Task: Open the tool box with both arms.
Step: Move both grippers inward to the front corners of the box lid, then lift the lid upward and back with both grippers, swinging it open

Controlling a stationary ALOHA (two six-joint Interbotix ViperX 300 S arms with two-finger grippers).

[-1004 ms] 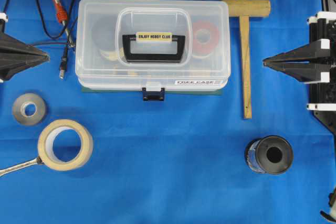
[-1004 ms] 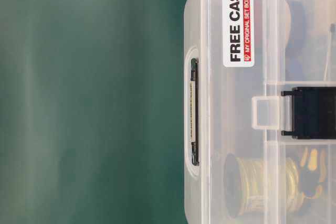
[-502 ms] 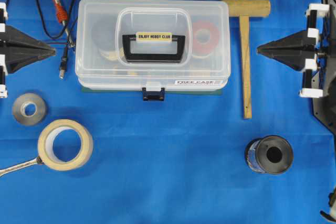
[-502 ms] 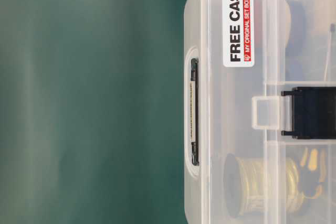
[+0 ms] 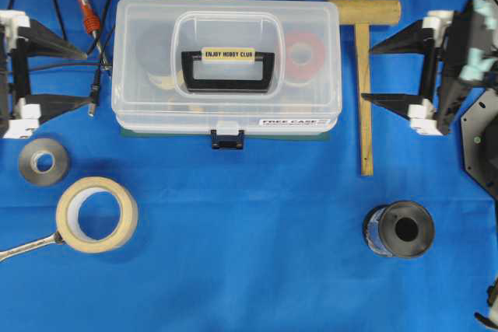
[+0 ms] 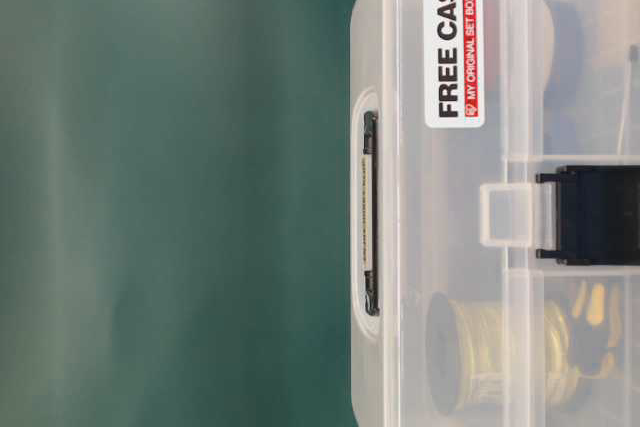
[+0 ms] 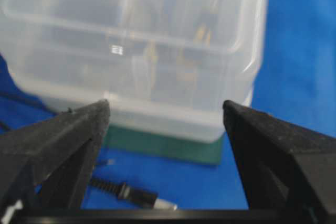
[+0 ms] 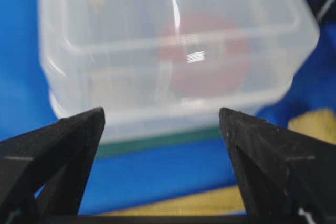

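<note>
A: On the blue cloth point(image 5: 257, 239), at about twelve o'clock of the overhead view, sits the tool box point(image 5: 226, 68). Its clear lid is down, the black handle point(image 5: 228, 70) lies flat on top, and the dark blue latch point(image 5: 226, 140) sits at the box's six o'clock edge.

B: And the arms?

A: At nine o'clock of the box, the left gripper point(image 5: 85, 77) points toward it with its fingers point(image 5: 58, 40) spread wide, holding nothing. At three o'clock, the right gripper point(image 5: 367, 74) mirrors it, fingers point(image 5: 397, 43) also wide apart and empty. Neither touches the box.

B: What do the wrist cameras give?

A: From the left wrist, the box's short end wall shows blurred between the two black tips, green bottom edge point(image 7: 163, 145) visible, a cable plug point(image 7: 128, 192) on the cloth below. From the right wrist, the other end wall, with a red roll point(image 8: 205, 61) inside.

B: Other things around?

A: A wooden mallet point(image 5: 364, 75) lies between the box and the right gripper. At the box's eight o'clock lie a grey tape roll point(image 5: 43, 162), a tan tape roll point(image 5: 96, 214) and a wrench point(image 5: 27, 247). A black spool point(image 5: 398, 229) stands at five o'clock, a red-handled tool point(image 5: 82, 1) with cables at ten o'clock.
</note>
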